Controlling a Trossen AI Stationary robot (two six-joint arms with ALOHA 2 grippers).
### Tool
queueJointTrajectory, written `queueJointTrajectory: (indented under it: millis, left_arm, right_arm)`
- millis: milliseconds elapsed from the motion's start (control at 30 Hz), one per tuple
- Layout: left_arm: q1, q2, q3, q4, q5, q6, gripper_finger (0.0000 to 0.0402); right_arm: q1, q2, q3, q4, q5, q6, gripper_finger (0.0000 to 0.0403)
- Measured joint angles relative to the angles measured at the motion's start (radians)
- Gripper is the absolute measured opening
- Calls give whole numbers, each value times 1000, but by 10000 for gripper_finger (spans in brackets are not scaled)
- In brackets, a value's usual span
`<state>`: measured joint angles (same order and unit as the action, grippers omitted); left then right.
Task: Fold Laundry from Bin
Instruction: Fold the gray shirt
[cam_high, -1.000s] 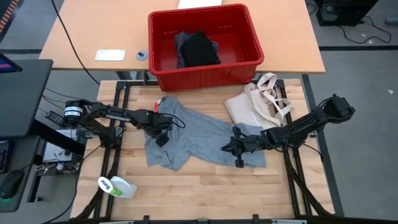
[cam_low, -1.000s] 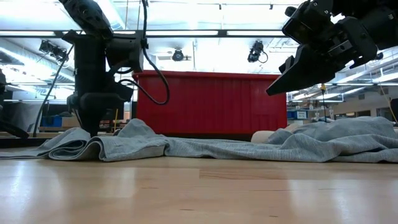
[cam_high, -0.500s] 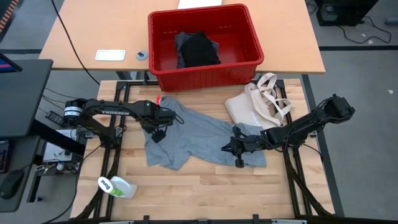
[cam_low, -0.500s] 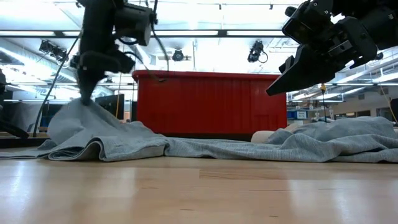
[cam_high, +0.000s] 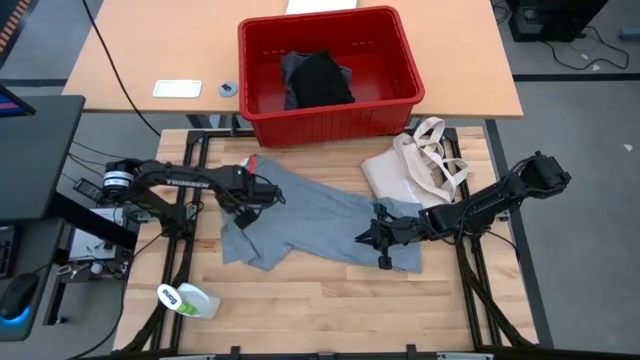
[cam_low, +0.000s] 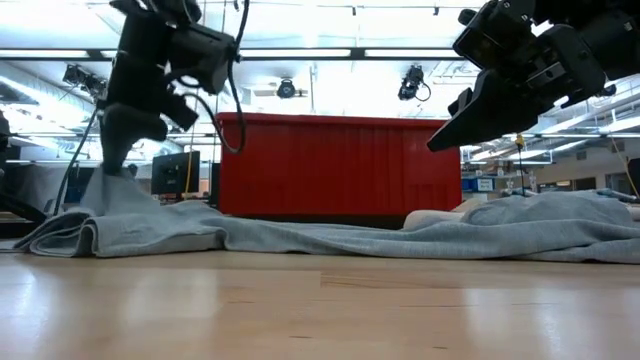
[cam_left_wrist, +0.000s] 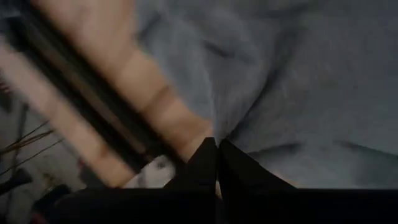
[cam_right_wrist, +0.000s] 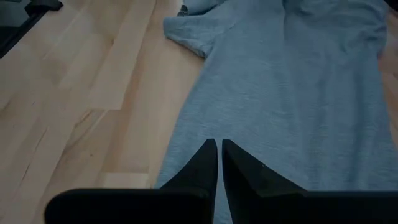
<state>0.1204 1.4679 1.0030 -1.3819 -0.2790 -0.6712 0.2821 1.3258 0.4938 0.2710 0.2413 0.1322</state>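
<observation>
T-shirt: limp, light, spread on the surface before the bin | left gripper: fingers pinching its left edge, lifted | right gripper: fingers pressed together above its right end, seemingly empty | best held at hems, corners.

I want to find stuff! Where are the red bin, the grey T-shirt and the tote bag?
red bin (cam_high: 330, 122): high view, front wall.
grey T-shirt (cam_high: 320, 218): high view, middle of the cloth.
tote bag (cam_high: 395, 175): high view, cream body.

A robotics lab: ceiling strip lights, overhead cameras, monitor, floor cables.
</observation>
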Motion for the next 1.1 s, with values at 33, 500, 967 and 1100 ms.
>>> queueJointTrajectory:
  millis: [33,500,967,1100]
  left_arm:
    - [0,3,-17,27,23,8,11]
    - [-9,5,-232,41,117,-99,36]
    - [-45,5,-198,29,74,-62,233]
    - [-48,5,-101,-70,54,-61,262]
  right_arm:
    - [0,0,0,0,0,0,34]
    - [0,0,0,0,0,0,34]
    - [0,14,0,5,0,2,34]
    - [-9,78,0,5,1,4,34]
